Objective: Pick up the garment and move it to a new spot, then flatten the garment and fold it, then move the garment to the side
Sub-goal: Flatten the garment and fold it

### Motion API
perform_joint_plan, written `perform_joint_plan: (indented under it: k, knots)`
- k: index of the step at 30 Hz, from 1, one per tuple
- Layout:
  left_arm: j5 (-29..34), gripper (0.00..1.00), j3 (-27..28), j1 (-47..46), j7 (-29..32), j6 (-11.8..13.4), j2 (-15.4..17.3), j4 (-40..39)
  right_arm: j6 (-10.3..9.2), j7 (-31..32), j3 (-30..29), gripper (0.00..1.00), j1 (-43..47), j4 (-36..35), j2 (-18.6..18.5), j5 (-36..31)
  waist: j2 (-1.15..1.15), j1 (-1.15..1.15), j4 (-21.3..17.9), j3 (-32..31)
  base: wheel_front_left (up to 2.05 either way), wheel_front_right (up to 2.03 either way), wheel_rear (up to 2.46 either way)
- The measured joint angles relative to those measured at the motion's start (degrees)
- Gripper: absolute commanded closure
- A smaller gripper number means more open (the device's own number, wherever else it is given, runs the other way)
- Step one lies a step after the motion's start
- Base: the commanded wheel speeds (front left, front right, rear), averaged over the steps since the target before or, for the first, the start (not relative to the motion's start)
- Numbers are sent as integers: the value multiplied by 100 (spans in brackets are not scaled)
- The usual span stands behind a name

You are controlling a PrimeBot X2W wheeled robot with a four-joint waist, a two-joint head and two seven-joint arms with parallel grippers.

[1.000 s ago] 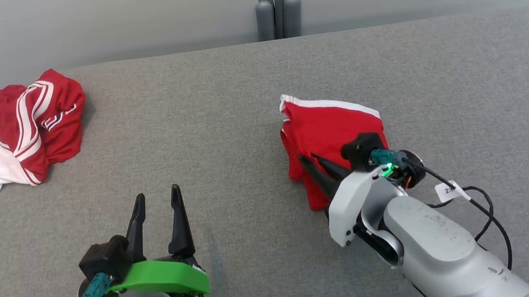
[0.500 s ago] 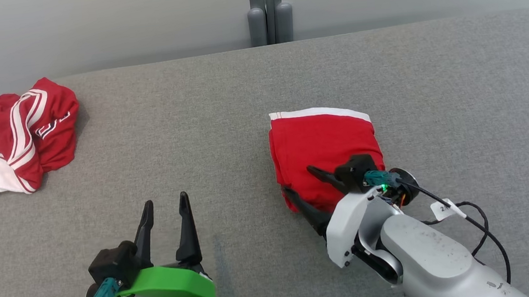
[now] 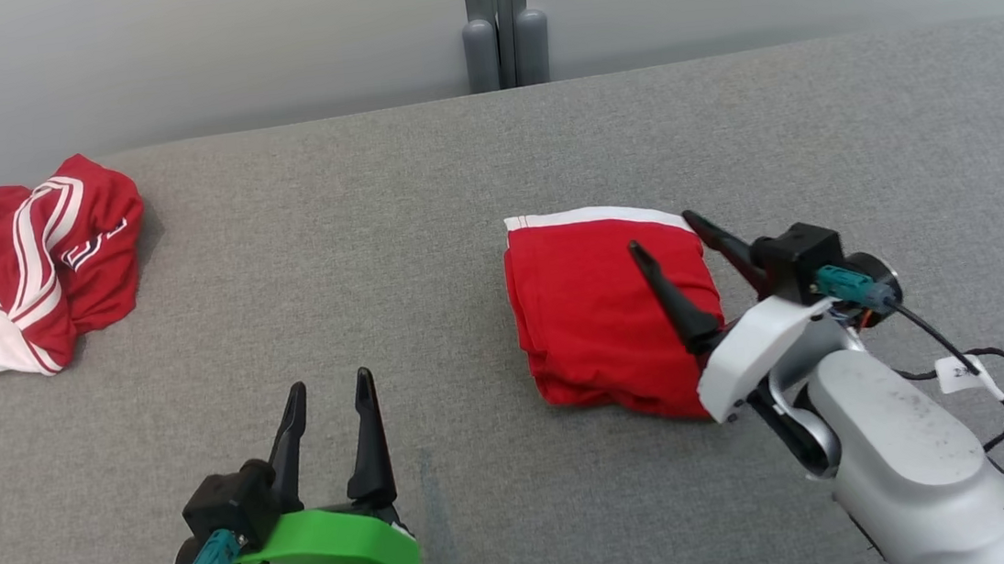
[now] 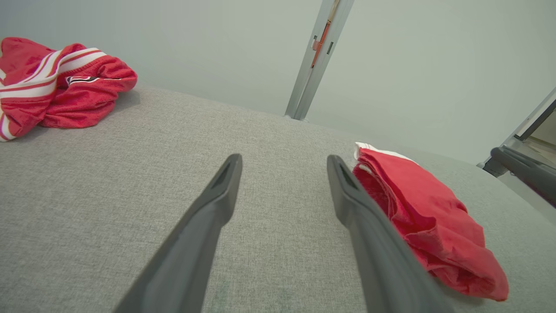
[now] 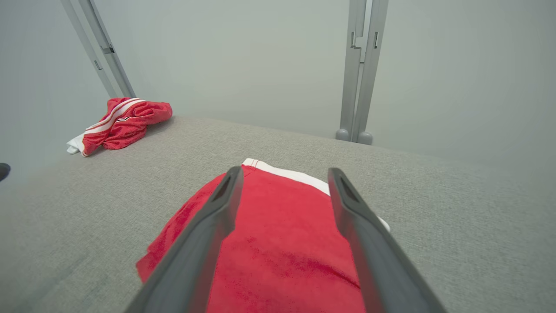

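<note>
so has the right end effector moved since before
Yes: against the grey post, the right end effector has shifted rightward, from the near left corner of the folded garment to its right side.

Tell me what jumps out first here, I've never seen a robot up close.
The bright folded red garment with a white band at its far edge catches the eye first, lying right of centre on the grey surface. The robot's right hand is open over the garment's right part, gripping nothing. At the far left lies a crumpled red-and-white garment, and the left hand, with its green cover, waits open at the lower left.
</note>
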Motion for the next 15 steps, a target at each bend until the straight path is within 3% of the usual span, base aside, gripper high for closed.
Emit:
perform_joint_plan:
  k: [8,15]
  knots:
    - [157,0,140,19,0,-74,-2,32,0,-147,-1445,0,687,-318,159,-758,0,0,-64,-169,0,0,0]
    - [464,0,281,205,0,-112,-9,64,0,-157,-2113,0,1411,-803,364,-1181,0,0,-183,-335,0,0,0]
